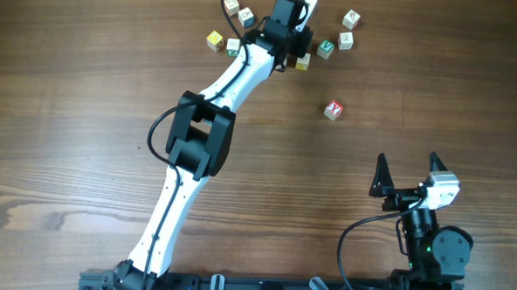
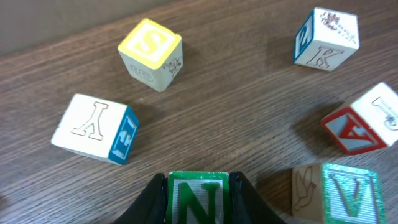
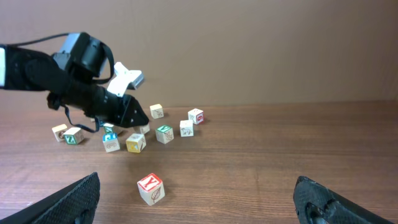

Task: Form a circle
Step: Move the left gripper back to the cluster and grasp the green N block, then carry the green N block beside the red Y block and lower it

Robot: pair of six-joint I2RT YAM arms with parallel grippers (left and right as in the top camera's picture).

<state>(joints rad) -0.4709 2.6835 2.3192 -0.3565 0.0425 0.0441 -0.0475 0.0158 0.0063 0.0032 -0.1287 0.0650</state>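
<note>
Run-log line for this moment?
left gripper: shut on green N cube | right gripper: open | red Y cube: apart from others

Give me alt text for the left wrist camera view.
The left tool grips a green N block at bottom centre. Around it on the wooden table lie blocks: yellow S, Y, K, red A, green V.

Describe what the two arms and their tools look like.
The left arm has white links with bulky black joints and a black cable looping beside the elbow. Its left tool is black with tapered fingers. The right arm is mostly black with a white wrist block. The right tool has two black triangular fingers, and a second black cable curls at its base.
</note>
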